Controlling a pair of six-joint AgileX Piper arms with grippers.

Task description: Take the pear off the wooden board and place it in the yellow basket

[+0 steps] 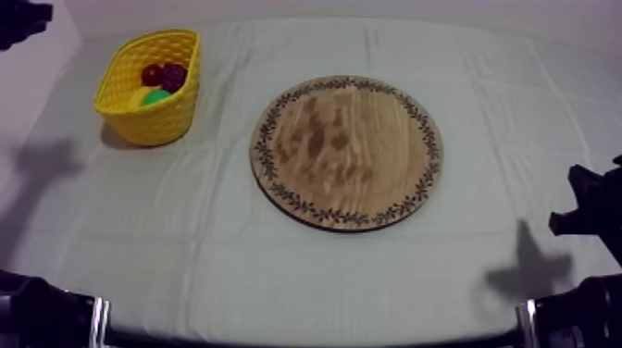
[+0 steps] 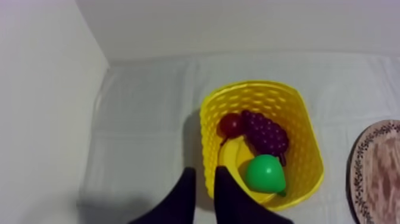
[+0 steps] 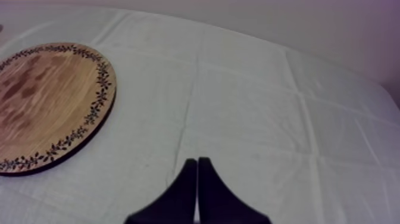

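Pear (image 2: 265, 173), grapes (image 2: 265, 132) and banana (image 2: 232, 156) in the basket (image 2: 309, 137), far left on the table (image 1: 518, 83); board (image 1: 347, 153) mid-table, right of it

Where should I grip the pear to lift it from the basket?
Probably across the pear's round green body, coming straight down from above: the yellow basket's walls block every side, and the grapes and banana crowd it, but its top lies bare.

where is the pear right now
In the left wrist view the pear lies inside the yellow basket, beside the banana and the grapes. In the top view the basket sits far left, left of the wooden board.
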